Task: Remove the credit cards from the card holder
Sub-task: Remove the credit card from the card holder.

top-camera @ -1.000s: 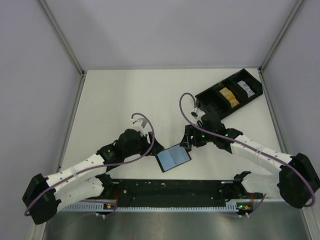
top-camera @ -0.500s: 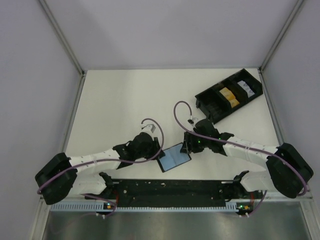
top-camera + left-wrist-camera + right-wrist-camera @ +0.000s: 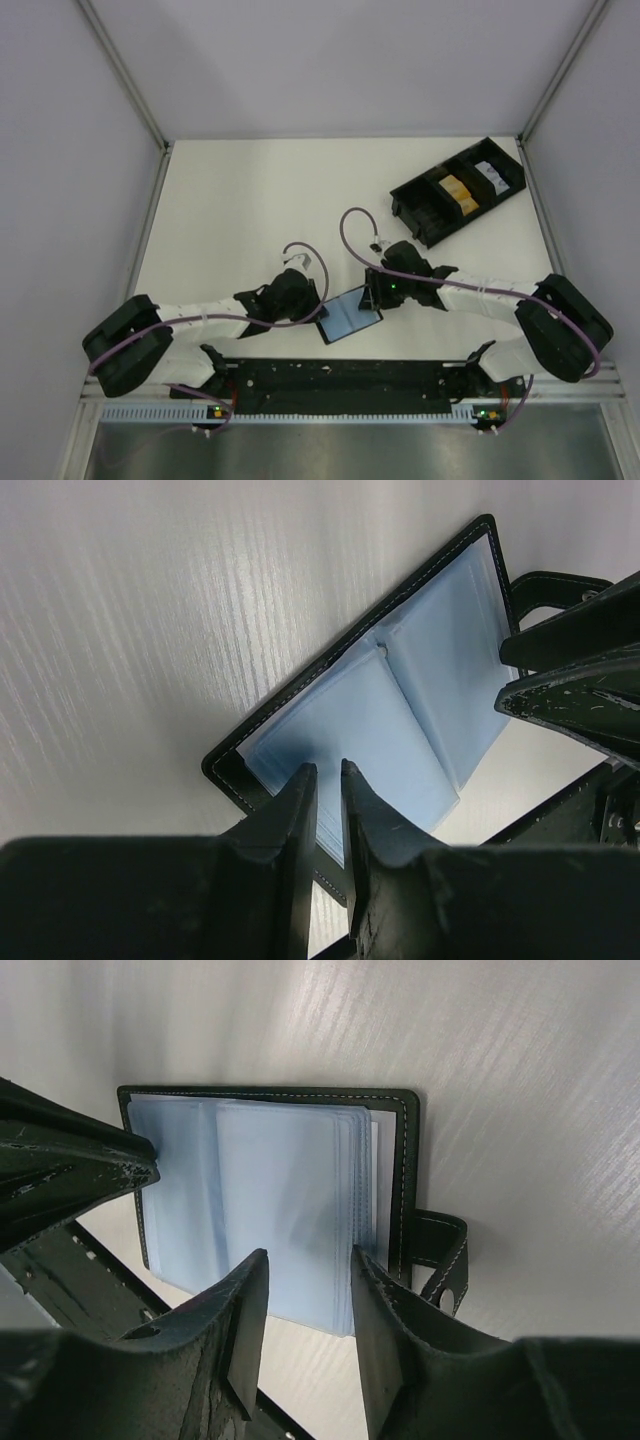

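The card holder lies open on the table, black outside with blue-grey sleeves; no card shows in the sleeves. It also shows in the left wrist view and in the right wrist view, with its tab. My left gripper is over its left page, its jaws almost closed with nothing between them. My right gripper is open, its jaws astride the right stack of sleeves. An orange-yellow credit card lies in the tray.
A long black compartmented tray stands at the back right and holds the orange-yellow card and a white item. The black rail of the arm bases runs just in front of the holder. Grey walls close the sides.
Both arms have dropped lower and closed in on the holder, the left gripper moving right to its left edge and the right gripper down to its right edge. The holder has stayed put.
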Controlling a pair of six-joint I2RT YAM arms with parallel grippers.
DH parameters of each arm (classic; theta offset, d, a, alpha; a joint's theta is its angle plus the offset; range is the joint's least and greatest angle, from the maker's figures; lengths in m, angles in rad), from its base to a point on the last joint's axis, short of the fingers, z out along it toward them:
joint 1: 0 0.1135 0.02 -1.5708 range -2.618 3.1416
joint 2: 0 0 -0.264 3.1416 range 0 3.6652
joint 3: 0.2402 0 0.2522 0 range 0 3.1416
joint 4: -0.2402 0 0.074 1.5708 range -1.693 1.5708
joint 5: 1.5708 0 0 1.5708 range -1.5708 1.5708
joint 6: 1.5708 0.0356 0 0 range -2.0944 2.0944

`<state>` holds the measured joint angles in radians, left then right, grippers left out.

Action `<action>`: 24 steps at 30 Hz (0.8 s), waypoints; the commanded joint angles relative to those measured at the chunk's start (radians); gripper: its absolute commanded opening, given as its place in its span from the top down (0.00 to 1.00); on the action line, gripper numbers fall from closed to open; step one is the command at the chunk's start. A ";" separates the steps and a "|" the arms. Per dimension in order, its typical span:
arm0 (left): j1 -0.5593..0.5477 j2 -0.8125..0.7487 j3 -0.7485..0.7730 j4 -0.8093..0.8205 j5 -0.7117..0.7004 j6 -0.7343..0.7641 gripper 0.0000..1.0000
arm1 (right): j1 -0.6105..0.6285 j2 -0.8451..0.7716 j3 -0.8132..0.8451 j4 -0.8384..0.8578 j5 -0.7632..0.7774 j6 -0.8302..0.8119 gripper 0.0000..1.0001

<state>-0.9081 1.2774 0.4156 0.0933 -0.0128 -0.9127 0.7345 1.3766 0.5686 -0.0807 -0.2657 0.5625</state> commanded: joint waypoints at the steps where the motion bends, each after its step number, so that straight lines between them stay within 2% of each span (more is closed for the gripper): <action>1: -0.008 0.026 -0.014 0.026 0.000 -0.009 0.80 | 0.022 0.021 0.007 0.045 -0.041 0.013 0.62; 9: -0.015 0.049 -0.011 0.042 0.008 -0.014 0.81 | 0.042 0.049 0.010 0.139 -0.124 0.057 0.65; 16: -0.018 0.045 -0.018 0.056 0.008 -0.026 0.82 | 0.120 0.075 0.065 0.205 -0.167 0.099 0.67; 24: -0.018 -0.139 -0.122 0.063 -0.101 -0.121 0.79 | 0.261 0.133 0.203 0.156 -0.167 0.070 0.64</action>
<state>-0.9195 1.2469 0.3584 0.1665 -0.0334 -0.9722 0.9390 1.4868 0.6853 0.0467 -0.4187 0.6510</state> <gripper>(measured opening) 0.201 0.345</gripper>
